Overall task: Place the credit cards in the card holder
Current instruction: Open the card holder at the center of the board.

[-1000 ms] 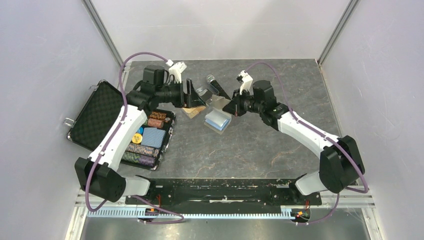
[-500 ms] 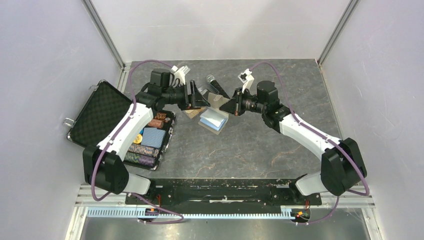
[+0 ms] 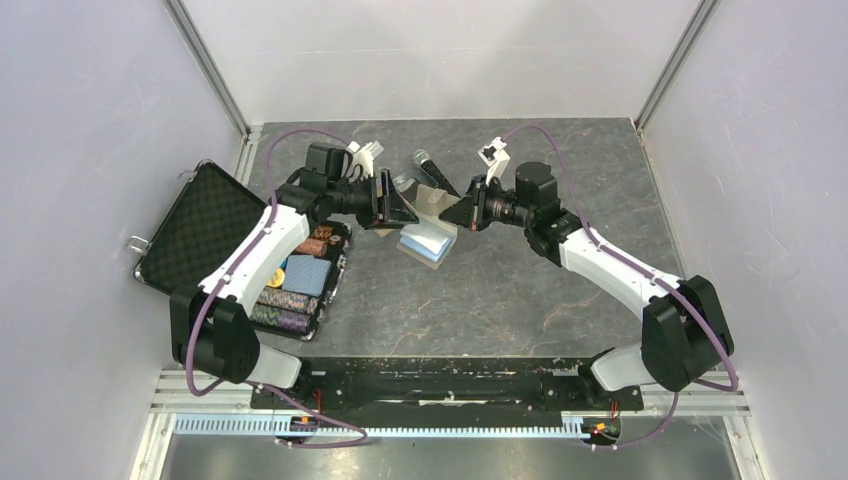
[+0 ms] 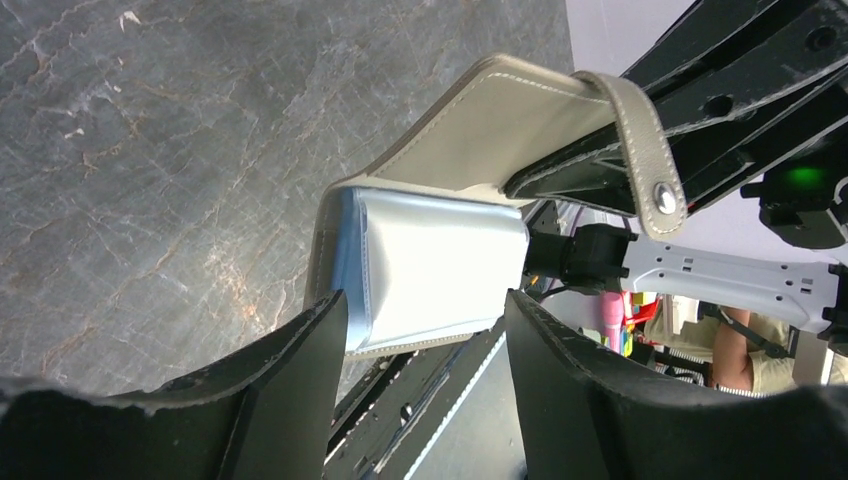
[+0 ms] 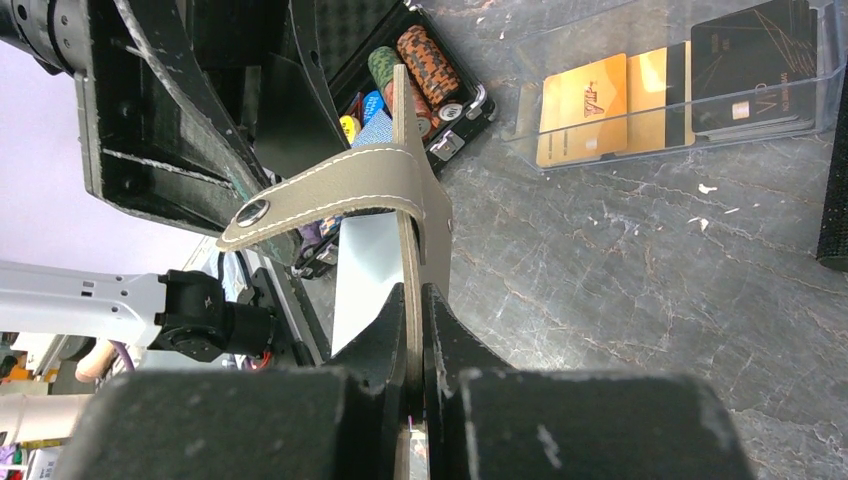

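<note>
- The card holder (image 3: 427, 238), a taupe folding wallet with pale stitching, is open at mid-table between my two arms, its light blue lining (image 4: 430, 270) turned toward my left wrist camera
- My right jaws are clamped on the edge of its upper flap and hold that flap raised; the snap tab (image 5: 330, 190) curls over the top, its metal stud showing
- The blue-lined half hangs below the flap toward the grey stone-patterned table (image 3: 480, 300); I cannot tell whether it rests on the surface
- My left jaws stand apart, one to each side of the blue-lined half as seen from the wrist, with nothing gripped between them
- The credit cards (image 5: 582, 110), orange-gold, lie inside a clear plastic box (image 5: 524, 95) on the table just beyond the wallet, next to a stack of black cards (image 5: 750, 65) in the same box
- From above, my left gripper covers part of that box, so the cards show clearly only in the right wrist view
- There, the black frame of my left jaws looms directly behind the snap tab
- A black poker-chip case (image 3: 195, 230) lies open at the table's left side, its rows of chips (image 3: 290, 295) beside my left forearm
</note>
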